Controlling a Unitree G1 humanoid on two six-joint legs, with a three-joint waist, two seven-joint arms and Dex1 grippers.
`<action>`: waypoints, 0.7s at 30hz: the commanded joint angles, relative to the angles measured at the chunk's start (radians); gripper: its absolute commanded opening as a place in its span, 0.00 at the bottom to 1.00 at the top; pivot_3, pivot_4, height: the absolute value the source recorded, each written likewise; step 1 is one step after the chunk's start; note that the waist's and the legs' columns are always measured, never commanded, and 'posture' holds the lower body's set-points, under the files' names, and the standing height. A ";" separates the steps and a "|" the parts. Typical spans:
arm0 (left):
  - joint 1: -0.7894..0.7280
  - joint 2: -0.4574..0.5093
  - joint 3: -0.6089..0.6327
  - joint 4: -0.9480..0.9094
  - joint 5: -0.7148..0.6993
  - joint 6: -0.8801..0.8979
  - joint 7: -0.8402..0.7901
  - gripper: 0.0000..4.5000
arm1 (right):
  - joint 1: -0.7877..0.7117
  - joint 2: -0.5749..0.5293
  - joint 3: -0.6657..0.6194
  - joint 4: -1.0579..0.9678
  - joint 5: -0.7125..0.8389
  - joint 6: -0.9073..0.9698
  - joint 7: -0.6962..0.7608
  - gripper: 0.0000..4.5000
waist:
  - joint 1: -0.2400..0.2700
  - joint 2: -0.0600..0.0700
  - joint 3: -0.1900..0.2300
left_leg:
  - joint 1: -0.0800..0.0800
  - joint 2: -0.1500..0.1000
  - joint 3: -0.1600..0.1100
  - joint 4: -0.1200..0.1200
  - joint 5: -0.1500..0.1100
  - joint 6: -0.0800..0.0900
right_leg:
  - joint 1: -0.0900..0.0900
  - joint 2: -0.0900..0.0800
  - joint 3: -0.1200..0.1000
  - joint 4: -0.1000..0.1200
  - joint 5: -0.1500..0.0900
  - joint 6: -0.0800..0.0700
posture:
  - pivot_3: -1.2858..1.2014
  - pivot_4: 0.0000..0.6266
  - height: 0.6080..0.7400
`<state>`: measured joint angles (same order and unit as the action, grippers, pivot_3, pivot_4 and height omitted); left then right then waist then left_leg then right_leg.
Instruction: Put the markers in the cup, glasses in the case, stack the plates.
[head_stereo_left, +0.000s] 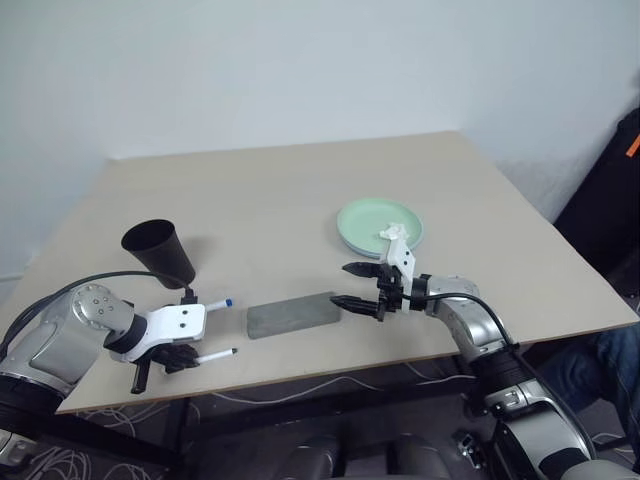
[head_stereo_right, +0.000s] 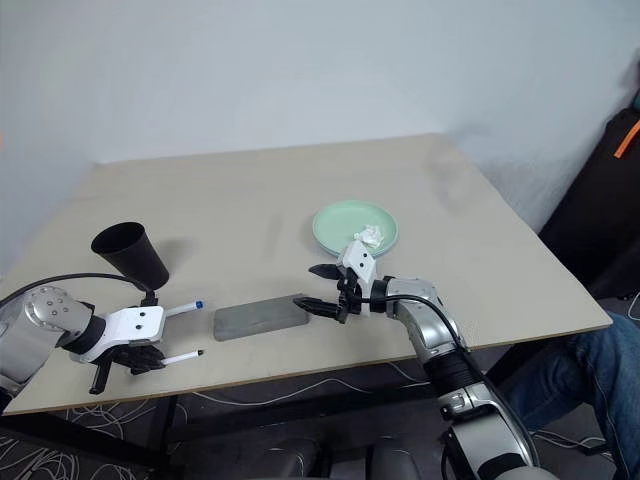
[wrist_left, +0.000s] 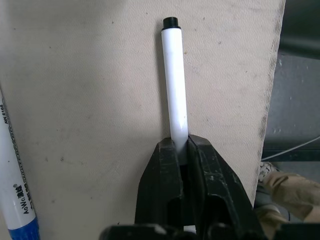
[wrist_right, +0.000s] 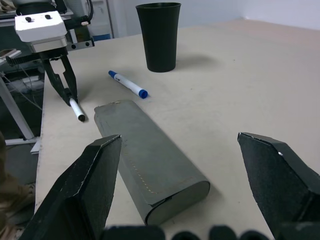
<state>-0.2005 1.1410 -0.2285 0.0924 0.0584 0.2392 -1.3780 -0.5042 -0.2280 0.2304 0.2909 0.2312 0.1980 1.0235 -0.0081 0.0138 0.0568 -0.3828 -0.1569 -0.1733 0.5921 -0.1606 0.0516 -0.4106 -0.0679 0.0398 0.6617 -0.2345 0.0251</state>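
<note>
The left gripper is pointed steeply down at the near left corner of the bench, its fingers clenched on one marker. That marker lies flat on the bench, white barrel and black end sticking out beyond the fingertips, close to the bench's front edge. The second marker, blue-capped, lies flat just beside it, apart from the fingers, between the gripper and the cup. The cup is seen upright near the left edge, behind the left gripper.

The case lies closed and flat near the front edge, at mid-bench, between the two grippers. The right gripper is held roughly level, pointed toward the case's right end, its fingers spread wide and released, nothing held; whether a fingertip touches the case cannot be told.

The plates are seen behind the right gripper, stacked, mint green on top with a light blue rim showing below. A small white wad rests on the top plate.
</note>
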 joint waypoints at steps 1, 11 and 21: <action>-0.020 -0.010 0.012 0.012 0.002 0.009 0.012 0.01 | -0.015 -0.002 -0.011 -0.036 0.007 -0.006 -0.004 0.90 | 0.005 0.000 0.000 | 0.000 0.000 0.000 0.000 0.000 0.000 | 0.000 0.000 0.000 0.000 0.000 0.000 | 0.52 0.00 1.00; -0.199 -0.167 0.285 0.002 -0.296 0.148 0.104 0.01 | -0.023 -0.009 -0.009 -0.027 0.005 -0.009 0.001 0.90 | 0.017 -0.005 0.000 | -0.003 0.000 -0.001 0.001 0.000 0.000 | -0.001 0.000 -0.002 -0.001 0.000 0.000 | 0.52 0.00 1.00; -0.318 -0.279 0.434 0.099 -0.288 0.060 0.419 0.01 | -0.026 -0.015 -0.007 -0.029 0.003 -0.007 0.007 0.90 | 0.011 -0.006 -0.001 | -0.002 0.001 0.001 0.001 0.000 -0.001 | -0.003 0.002 -0.002 -0.003 0.002 0.004 | 0.52 0.00 1.00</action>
<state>-0.4963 0.8561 0.1674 0.1874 -0.2482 0.3365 -1.0075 -0.5045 -0.2451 0.2311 0.2909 0.2274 0.1980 1.0281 0.0027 0.0080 0.0563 -0.3853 -0.1563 -0.1725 0.5932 -0.1607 0.0511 -0.4132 -0.0658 0.0374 0.6583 -0.2327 0.0289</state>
